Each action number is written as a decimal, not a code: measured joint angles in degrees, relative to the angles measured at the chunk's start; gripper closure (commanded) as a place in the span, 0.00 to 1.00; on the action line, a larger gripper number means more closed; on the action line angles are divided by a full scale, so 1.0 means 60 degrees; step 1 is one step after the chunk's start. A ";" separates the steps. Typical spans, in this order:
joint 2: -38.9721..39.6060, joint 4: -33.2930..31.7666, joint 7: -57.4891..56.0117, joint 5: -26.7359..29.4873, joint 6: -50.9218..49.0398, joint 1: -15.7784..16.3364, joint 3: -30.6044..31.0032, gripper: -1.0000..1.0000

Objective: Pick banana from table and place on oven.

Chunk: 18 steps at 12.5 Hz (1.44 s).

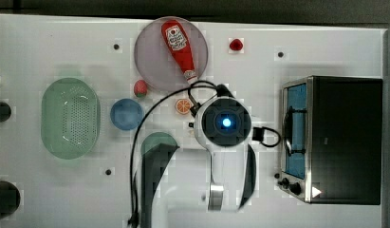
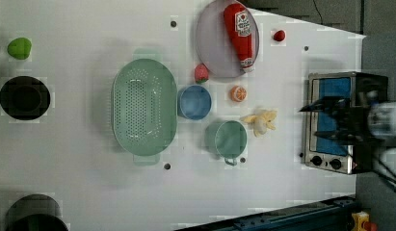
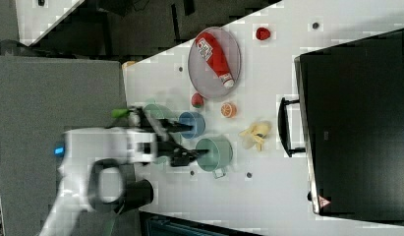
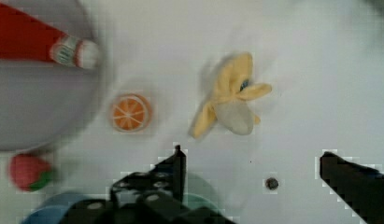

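- Gripper (image 4: 250, 165) hangs above the table (image 2: 80, 183) with its two black fingers (image 4: 173, 165) spread wide, holding nothing.
- Banana (image 2: 260, 121), peeled with its skin splayed out, lies on the table, apart from the fingers in the wrist view.
- In the left view it sits between the green mug (image 2: 229, 139) and the oven (image 2: 333, 120), just below the orange slice (image 2: 238, 93).
- Ketchup bottle (image 2: 241, 33) rests on the grey plate (image 2: 212, 53).
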 measured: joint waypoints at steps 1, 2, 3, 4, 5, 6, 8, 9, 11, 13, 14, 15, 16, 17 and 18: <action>0.0425 -0.0242 0.0000 0.0013 0.0457 0.0020 -0.0092 0.00; 0.0773 -0.0392 -0.0001 0.0049 0.0825 0.0016 -0.0119 0.00; 0.1058 -0.0541 -0.0001 0.0087 0.1152 0.0076 -0.0233 0.00; 0.1250 -0.0727 0.0001 0.0075 0.1599 0.0140 -0.0402 0.00; 0.1411 -0.0839 -0.0001 0.0076 0.1818 0.0135 -0.0455 0.00; 0.1646 -0.0858 -0.0003 0.0076 0.2136 0.0126 -0.0505 0.00; 0.2242 -0.0858 0.0019 0.0064 0.2788 0.0123 -0.0530 0.00; 0.2497 -0.0933 0.0019 -0.0039 0.3255 0.0073 -0.0492 0.00; 0.2791 -0.1287 0.0024 -0.0115 0.3856 0.0092 -0.0460 0.00; 0.3284 -0.1287 0.0027 -0.0066 0.4789 0.0148 -0.0498 0.04; 0.3601 -0.1175 0.0026 -0.0174 0.5040 0.0177 -0.0601 0.16; 0.3795 -0.1212 0.0026 -0.0105 0.5152 0.0161 -0.0661 0.29; 0.3920 -0.1343 0.0026 0.0077 0.5460 0.0127 -0.0662 0.41; 0.3986 -0.1380 0.0040 -0.0007 0.5563 0.0037 -0.0621 0.53; 0.4084 -0.1287 0.0050 -0.0018 0.5507 -0.0025 -0.0627 0.64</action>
